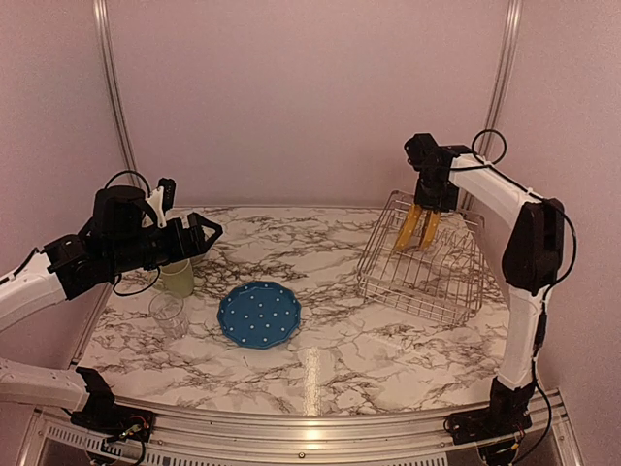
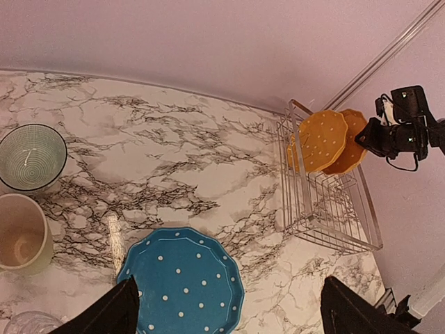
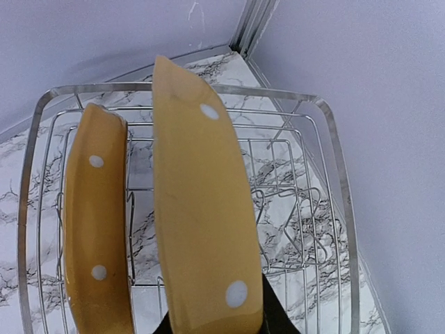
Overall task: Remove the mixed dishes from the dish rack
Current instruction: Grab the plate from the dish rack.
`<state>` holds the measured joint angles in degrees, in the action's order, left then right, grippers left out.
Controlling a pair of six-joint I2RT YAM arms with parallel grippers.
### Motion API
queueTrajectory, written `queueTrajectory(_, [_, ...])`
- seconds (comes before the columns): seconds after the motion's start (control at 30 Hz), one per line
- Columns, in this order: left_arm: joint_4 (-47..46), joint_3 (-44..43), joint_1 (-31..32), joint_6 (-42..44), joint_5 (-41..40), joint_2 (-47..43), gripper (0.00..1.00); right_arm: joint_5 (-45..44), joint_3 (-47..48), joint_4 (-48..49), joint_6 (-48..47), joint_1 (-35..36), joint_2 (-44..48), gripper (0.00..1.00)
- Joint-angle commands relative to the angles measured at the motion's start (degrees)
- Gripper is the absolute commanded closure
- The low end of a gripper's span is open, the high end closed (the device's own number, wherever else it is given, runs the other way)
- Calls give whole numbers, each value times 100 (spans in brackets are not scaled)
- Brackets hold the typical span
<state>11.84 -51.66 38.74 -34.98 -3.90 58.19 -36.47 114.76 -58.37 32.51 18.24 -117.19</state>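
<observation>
Pinching a yellow-orange dotted plate (image 3: 201, 209) upright in the dish rack (image 1: 427, 282) at three o'clock, the right gripper (image 1: 425, 209) is closed on its rim; the left gripper (image 1: 204, 233) gapes empty at nine o'clock.

Nothing to read out here, folks: no label, brand, number or sign is legible in any view. The only markings are plain white dots on the blue plate (image 1: 259, 314) and on the yellow-orange plates (image 3: 201, 209).
</observation>
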Motion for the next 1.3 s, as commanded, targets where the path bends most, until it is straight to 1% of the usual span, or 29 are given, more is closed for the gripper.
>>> queueTrajectory(0.0, [-43,-75,2,-9,40,34,7,-350,-6,294,-435,109,601,100])
queueTrajectory(0.3, [-53,-107,2,-8,34,102,7,-489,-398,419,-521,107,977,100])
queueTrajectory(0.57, [-155,-166,2,-9,155,265,7,-671,-281,432,-724,186,889,100])
queueTrajectory(0.7, [-142,-200,2,-13,170,273,7,-981,-68,232,-793,239,827,100])
queueTrajectory(0.87, [-120,-200,2,-17,149,286,7,-1080,-117,88,-866,240,940,100])
queueTrajectory(1.0, [-164,-222,2,-13,184,371,7,-954,-18,-160,-681,241,910,100])
queueTrajectory(1.13, [-208,-253,2,-25,255,429,7,-1158,159,-555,-232,235,844,100])
queueTrajectory(1.27, [-200,-214,5,-25,243,426,7,-976,279,-563,39,241,816,100])
